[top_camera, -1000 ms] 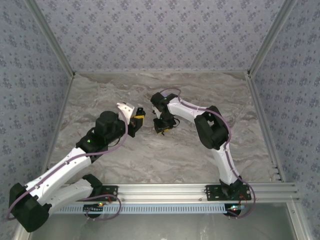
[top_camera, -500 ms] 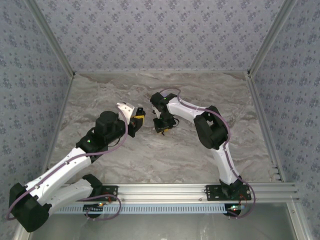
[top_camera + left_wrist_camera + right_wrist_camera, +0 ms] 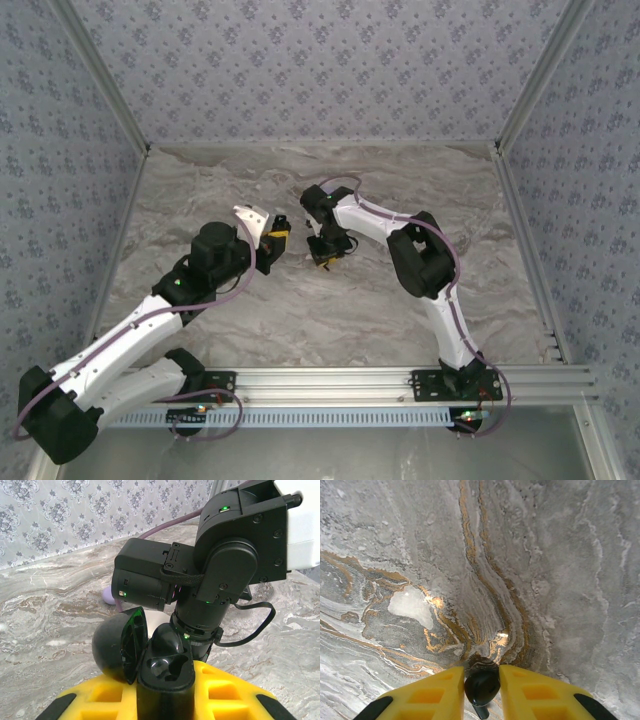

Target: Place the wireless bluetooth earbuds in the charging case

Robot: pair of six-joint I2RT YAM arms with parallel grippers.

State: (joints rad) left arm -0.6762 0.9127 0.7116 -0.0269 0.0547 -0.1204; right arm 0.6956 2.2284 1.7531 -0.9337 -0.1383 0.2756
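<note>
My left gripper [image 3: 165, 692] is shut on a black charging case [image 3: 166, 672] and holds it upright with its lid [image 3: 117, 647] swung open to the left. One glossy black earbud [image 3: 172, 639] sits in the far well, and the near well is bare. In the top view the left gripper [image 3: 277, 238] hangs mid-table, facing the right gripper [image 3: 322, 258]. My right gripper [image 3: 481, 679] points down at the marble table [image 3: 530, 570], its yellow fingers [image 3: 532, 692] pressed on both sides of a second black earbud [image 3: 481, 686], stem toward the camera.
The right arm's black wrist [image 3: 225, 565] looms just behind the case. A small round lilac object [image 3: 108, 596] lies on the table beyond it. Patterned walls [image 3: 300, 70] close in the table on three sides, and a metal rail [image 3: 330, 380] runs along the near edge.
The right gripper's fingers have closed in on the black earbud, and its wrist has shifted slightly. The left arm and the case have not moved.
</note>
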